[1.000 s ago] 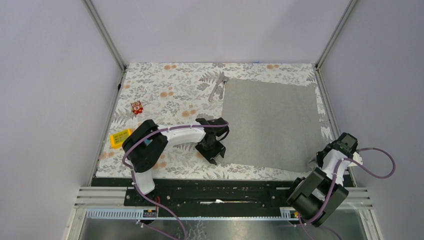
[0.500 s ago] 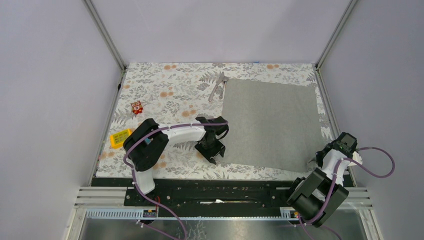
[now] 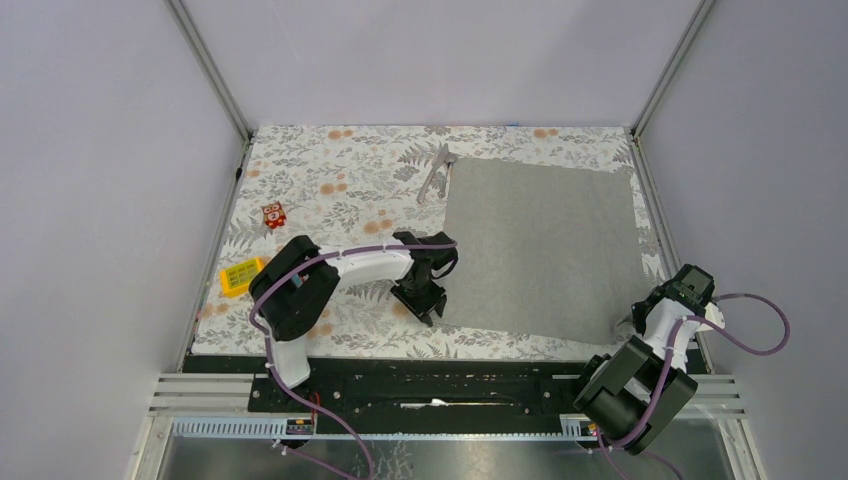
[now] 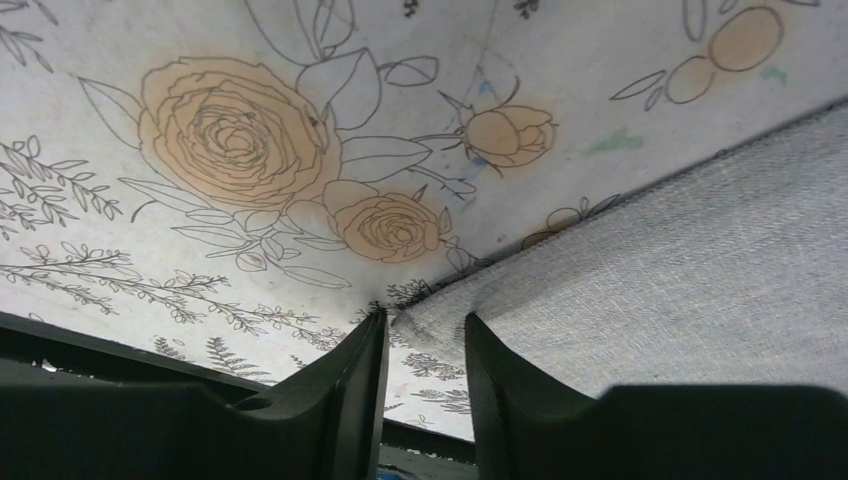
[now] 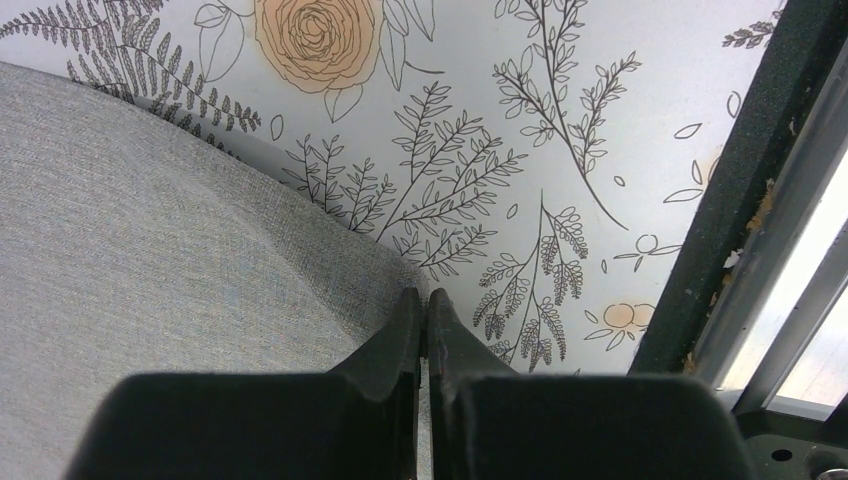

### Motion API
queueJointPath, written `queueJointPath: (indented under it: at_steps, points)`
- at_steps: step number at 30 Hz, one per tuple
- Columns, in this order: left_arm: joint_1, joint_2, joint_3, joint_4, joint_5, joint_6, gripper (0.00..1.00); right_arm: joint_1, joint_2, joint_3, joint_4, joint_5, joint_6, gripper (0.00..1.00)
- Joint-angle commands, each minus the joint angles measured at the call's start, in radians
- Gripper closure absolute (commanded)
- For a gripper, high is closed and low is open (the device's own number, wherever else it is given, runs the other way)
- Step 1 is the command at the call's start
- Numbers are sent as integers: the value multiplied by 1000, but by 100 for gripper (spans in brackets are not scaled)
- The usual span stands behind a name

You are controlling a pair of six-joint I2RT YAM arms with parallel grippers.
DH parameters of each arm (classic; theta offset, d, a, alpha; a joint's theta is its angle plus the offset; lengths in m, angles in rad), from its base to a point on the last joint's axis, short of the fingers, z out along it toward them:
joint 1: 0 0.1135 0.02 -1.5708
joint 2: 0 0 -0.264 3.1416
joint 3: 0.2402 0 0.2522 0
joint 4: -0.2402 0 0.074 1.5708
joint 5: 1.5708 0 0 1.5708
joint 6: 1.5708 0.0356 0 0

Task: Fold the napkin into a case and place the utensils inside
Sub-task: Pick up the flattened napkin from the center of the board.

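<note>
Napkin (image 3: 545, 245) flat on right half of floral tablecloth (image 3: 330, 190) — soft, light, limp; best taken by corners. Right pincer (image 5: 422, 293) pressed together on near-right corner; left pincer (image 4: 423, 316) part-spread, straddling near-left corner.

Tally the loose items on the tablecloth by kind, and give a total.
Napkin: 1
Utensils: 2, lying together at the napkin's far left corner
Blocks: 2, a red block and a yellow block
Total: 5
</note>
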Motion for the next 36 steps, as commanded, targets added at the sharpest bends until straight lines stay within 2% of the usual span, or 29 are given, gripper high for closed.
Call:
queueJointPath:
  at_steps: [1,4,8,13,20,26,30,33,36]
  points:
    - [23,114,-62,-79,-276,-111,65,10,-20,-2,8,-5,-11,100]
    - [28,107,-79,-67,-308,-105,71,15,-24,0,10,-2,-16,100]
    - [28,85,-81,-60,-354,-81,99,25,-49,-4,18,5,-21,100]
    - [28,32,-66,-42,-388,-28,100,46,-75,-4,26,-1,-32,100]
    - [21,-95,-48,132,-339,153,100,61,-99,66,13,-57,-78,100]
    - [21,-173,-5,332,-270,370,100,62,-32,167,60,-272,-179,100]
    - [24,-189,120,316,-273,492,100,77,42,226,126,-506,-201,100]
    - [26,-207,239,296,-319,586,100,117,87,298,175,-564,-164,100]
    - [36,-224,364,293,-351,685,100,160,132,458,150,-567,-141,100]
